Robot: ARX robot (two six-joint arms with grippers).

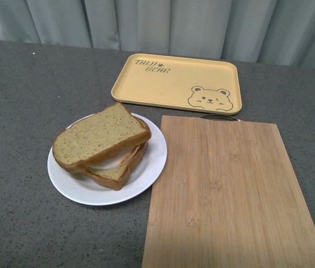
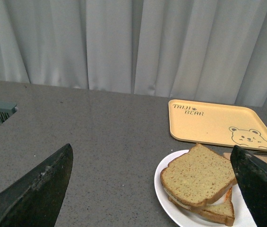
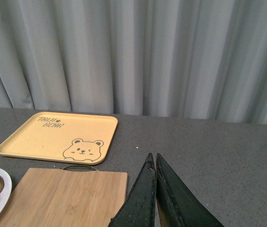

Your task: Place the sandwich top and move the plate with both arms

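On my left wrist feed the left pincer point(image 2: 150, 149) stands wide open. One dark finger point(image 2: 38, 189) sits at one side of the picture and its partner point(image 2: 261, 184) at the other, with the tips well apart and gripping nothing. The first finger's edge looks scuffed and grey. On my right wrist feed the right pincer point(image 3: 153, 155) is closed and empty, its two pointed black fingers point(image 3: 138, 203) pressed together lengthwise with the tips touching.

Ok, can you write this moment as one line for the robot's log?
sandwich top: stacked on lower slice | plate: on table, left of cutting board | left gripper: open | right gripper: shut, empty
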